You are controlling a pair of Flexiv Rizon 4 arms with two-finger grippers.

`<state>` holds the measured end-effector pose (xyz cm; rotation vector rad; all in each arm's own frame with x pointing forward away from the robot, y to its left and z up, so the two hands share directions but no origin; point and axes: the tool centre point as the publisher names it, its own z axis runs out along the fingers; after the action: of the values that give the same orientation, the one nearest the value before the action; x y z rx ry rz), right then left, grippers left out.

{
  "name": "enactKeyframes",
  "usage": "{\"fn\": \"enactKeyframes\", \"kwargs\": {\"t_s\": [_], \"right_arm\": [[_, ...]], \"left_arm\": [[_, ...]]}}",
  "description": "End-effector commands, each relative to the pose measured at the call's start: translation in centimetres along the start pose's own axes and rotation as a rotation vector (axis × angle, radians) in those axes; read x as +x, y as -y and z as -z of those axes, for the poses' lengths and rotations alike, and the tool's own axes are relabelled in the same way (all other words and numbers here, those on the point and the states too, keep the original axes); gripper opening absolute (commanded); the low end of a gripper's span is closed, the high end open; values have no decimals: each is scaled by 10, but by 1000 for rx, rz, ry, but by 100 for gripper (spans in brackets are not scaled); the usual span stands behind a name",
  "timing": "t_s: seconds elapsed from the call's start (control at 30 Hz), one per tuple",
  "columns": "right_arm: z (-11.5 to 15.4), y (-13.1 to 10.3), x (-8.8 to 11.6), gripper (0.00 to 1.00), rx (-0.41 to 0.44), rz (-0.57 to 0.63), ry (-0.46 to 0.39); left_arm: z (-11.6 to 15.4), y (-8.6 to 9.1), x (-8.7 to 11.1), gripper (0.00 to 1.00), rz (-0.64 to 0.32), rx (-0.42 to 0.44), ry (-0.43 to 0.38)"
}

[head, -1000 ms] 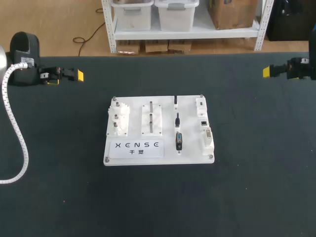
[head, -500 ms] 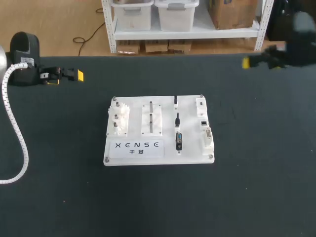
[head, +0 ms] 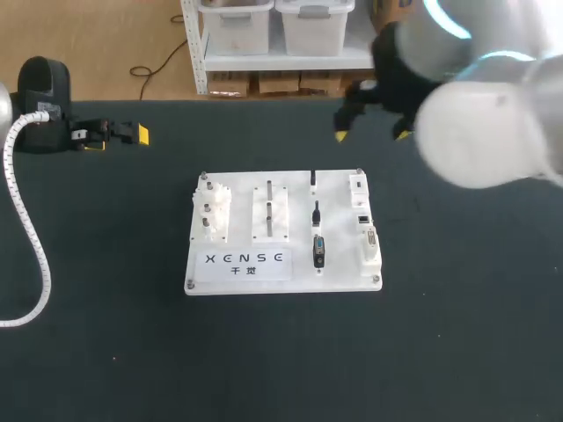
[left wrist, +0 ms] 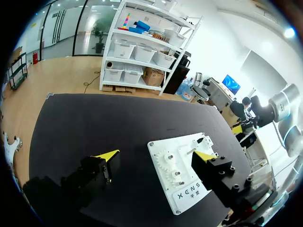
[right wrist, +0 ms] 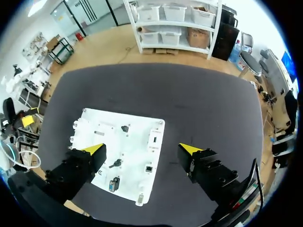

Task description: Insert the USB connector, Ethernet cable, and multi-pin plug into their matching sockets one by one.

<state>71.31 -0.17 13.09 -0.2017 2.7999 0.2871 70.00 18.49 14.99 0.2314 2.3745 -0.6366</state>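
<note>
A white board (head: pixel 281 264) lies mid-table. Down its middle-right sit a small USB connector (head: pixel 313 180), an Ethernet cable plug (head: pixel 315 213) and a blue-faced multi-pin plug (head: pixel 318 251). The sockets (head: pixel 362 217) line its right edge. My right gripper (head: pixel 371 132) hangs open and empty over the table just beyond the board's far edge. In its wrist view the right gripper (right wrist: pixel 142 149) looks down on the board (right wrist: pixel 94 130), with the multi-pin plug (right wrist: pixel 113 184) between its spread fingers. My left gripper (head: pixel 117 136) sits open at the far left; from the left gripper (left wrist: pixel 155 155) the board (left wrist: pixel 187 189) lies ahead.
Gears on posts (head: pixel 211 211) and a slotted block (head: pixel 271 211) fill the board's left half. A white ribbed hose (head: pixel 26 237) trails down the table's left side from my left arm. Black tabletop surrounds the board.
My right arm has swung in from the far right edge to above the board's far side, its gripper still open. The left arm and the board have not moved.
</note>
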Motion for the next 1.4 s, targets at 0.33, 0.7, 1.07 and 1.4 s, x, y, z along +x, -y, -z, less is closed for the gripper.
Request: {"fn": "enactKeyframes", "kwargs": {"t_s": [0.33,0.7,1.07,1.4], "right_arm": [[-58,-24,12,100,241,-49,-71],[-64,-25,8,100,143,-89,-45],[-64,-25,8,100,143,-89,-45],[-93,-35,-7,100,184,-219,-121]], "left_arm": [[0,0,0,100,0,0,0],[0,0,0,100,0,0,0],[0,0,0,100,0,0,0],[0,0,0,100,0,0,0]]}}
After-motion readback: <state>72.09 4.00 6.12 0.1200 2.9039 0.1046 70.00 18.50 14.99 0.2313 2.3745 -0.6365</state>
